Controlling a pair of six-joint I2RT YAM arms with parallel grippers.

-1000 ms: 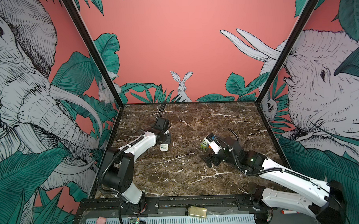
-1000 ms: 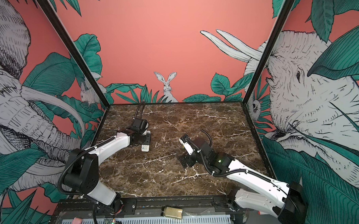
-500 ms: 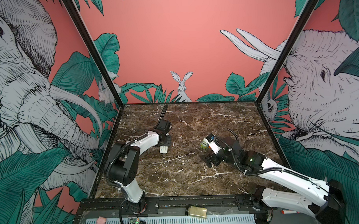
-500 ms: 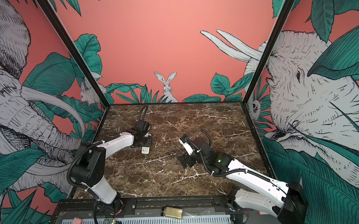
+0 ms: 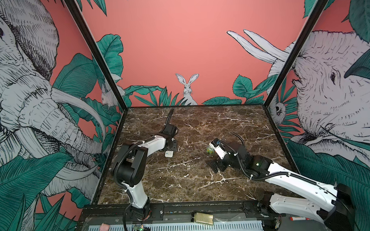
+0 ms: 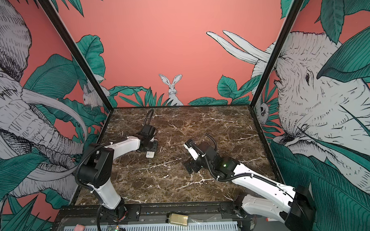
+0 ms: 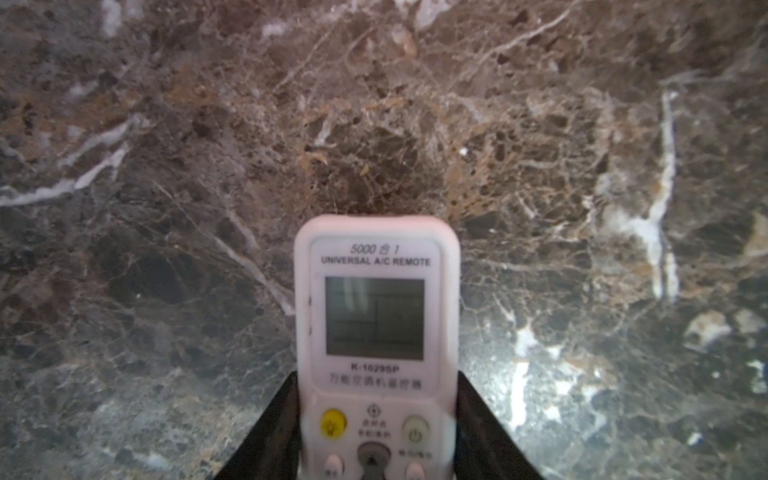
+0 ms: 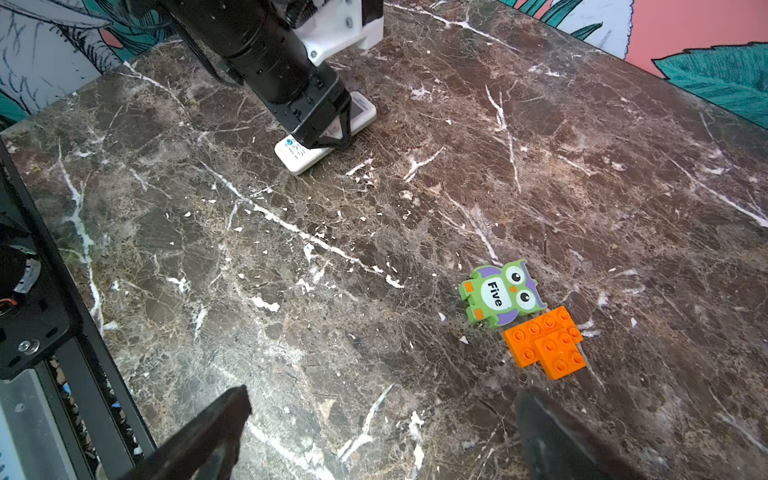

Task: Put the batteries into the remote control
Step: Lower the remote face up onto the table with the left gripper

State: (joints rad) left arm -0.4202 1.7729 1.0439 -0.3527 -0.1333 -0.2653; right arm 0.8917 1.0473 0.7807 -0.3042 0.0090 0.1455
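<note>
The remote control (image 7: 376, 345) is a white handset lying face up, its grey display and buttons showing. My left gripper (image 7: 376, 436) is shut on its two long sides, with black fingers (image 7: 274, 432) pressed against the casing. In both top views the remote control (image 5: 169, 153) (image 6: 150, 154) sits low at the marble under the left gripper (image 5: 171, 147) (image 6: 152, 147), left of the middle. The right wrist view shows it too (image 8: 305, 156). My right gripper (image 8: 382, 415) (image 5: 216, 165) stands open over bare marble, right of the middle. I cannot make out the batteries in any view.
A green owl tile marked "Five" (image 8: 500, 293) and an orange brick piece (image 8: 544, 343) lie just beyond the right gripper. A yellowish jar with a black cap (image 5: 202, 218) lies on the front rail. Black frame posts and printed walls enclose the marble table (image 5: 182, 183).
The left arm's elbow has swung up and forward, and the remote in its gripper has shifted slightly toward the front. The right arm has not moved.
</note>
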